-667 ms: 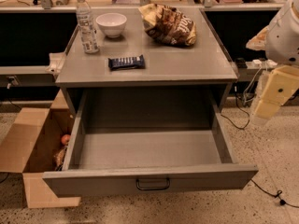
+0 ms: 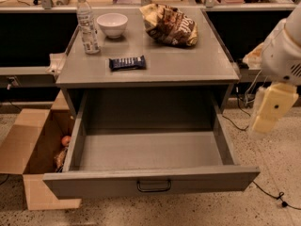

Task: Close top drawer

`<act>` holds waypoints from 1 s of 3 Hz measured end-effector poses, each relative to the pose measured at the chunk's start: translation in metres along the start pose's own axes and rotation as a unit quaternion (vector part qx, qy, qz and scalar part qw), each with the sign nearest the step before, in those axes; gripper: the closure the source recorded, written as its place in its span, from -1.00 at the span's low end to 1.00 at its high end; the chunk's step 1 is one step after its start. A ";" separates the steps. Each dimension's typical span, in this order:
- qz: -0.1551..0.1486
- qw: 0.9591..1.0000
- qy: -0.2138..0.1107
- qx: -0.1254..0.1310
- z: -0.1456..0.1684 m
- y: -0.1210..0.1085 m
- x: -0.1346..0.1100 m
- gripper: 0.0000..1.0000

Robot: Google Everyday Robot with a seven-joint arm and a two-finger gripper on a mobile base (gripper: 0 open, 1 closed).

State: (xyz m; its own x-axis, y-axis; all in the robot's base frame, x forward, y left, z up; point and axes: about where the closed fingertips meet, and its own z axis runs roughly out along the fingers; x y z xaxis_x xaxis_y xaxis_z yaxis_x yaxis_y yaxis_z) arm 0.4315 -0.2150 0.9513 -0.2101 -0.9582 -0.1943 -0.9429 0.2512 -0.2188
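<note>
The top drawer (image 2: 150, 185) of the grey cabinet is pulled far out toward me. It is empty inside, and its flat front carries a small dark wire handle (image 2: 154, 187) at the centre. My gripper (image 2: 270, 109), cream coloured, hangs from the white arm at the right. It is beside the drawer's right wall, a little above it and clear of it, holding nothing that I can see.
On the cabinet top (image 2: 188, 62) stand a water bottle (image 2: 87, 25), a white bowl (image 2: 112, 24), a chip bag (image 2: 170, 25) and a dark snack bar (image 2: 127, 62). An open cardboard box (image 2: 33, 149) sits on the floor at the left. Cables (image 2: 273, 197) lie on the floor at the right.
My gripper has sunk a little at the right of the cabinet. The drawer stays pulled out as before.
</note>
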 end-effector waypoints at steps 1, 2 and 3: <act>-0.012 1.000 -0.018 -0.017 0.048 0.034 0.022 -1.00; -0.011 0.999 -0.014 -0.050 0.109 0.073 0.038 -0.69; 0.030 0.995 -0.010 -0.095 0.166 0.113 0.058 -0.23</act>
State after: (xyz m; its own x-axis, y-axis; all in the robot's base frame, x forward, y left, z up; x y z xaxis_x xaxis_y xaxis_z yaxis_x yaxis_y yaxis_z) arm 0.3552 -0.2192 0.7568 -0.2645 -0.9387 -0.2209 -0.9609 0.2760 -0.0222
